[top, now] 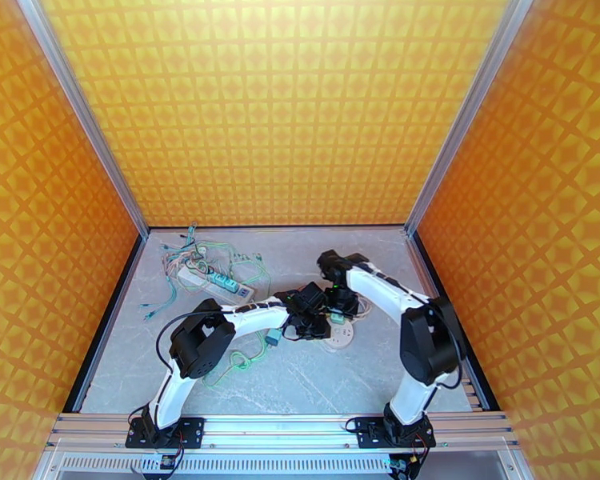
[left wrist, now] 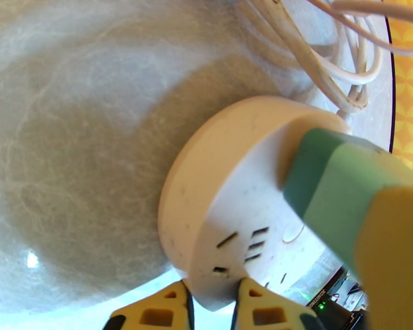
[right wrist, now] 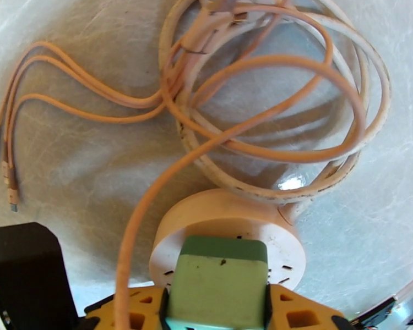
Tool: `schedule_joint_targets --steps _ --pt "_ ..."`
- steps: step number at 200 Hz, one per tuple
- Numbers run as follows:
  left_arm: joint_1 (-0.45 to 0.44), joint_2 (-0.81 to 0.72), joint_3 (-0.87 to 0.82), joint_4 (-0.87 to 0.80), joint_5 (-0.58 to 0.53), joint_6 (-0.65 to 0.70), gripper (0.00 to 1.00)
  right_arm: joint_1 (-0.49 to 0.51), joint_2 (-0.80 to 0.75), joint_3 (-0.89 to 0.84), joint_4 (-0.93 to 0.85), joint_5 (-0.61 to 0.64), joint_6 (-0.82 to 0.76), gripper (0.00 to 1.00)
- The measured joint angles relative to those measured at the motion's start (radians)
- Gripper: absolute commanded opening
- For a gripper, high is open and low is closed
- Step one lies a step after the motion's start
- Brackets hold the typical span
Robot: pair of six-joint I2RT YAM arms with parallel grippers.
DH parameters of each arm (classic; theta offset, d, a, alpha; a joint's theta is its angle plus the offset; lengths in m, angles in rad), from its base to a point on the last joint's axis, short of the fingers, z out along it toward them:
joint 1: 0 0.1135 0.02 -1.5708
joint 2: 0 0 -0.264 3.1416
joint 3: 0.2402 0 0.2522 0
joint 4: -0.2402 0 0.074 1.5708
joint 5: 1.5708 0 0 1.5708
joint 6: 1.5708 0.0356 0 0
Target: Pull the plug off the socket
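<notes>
Right wrist, plug (right wrist: 220,276) gripped, left, socket (left wrist: 228,177) pinched

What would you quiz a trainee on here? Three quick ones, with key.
1. True or false: the plug lies on the table, well apart from the socket.
2. What is the right tool clamped on? A) nothing B) plug C) socket
3. Fill in: the left tool pinches the socket at its ____.

Key: 1 false, the plug sits on the socket's face. 2 B. 3 rim.
</notes>
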Motion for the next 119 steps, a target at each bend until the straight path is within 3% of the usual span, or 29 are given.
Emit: schedule_joint_targets --steps 47,101,119 --pt "-0.009 0.003 -0.002 0.021 -0.005 0.001 0.19 -0.073 -0.039 -0.019 0.005 -0.099 -0.032 0.28" --pt "-0.010 0.002 -0.016 0.056 0.006 0.002 0.19 -0.084 -0.055 -0.020 -0.016 -0.112 -0.070 0.29" --pt "-0.011 0.007 -0.019 0.090 0.006 0.004 0.19 -0.081 -0.071 -0.013 -0.018 -0.189 -0.080 0.29"
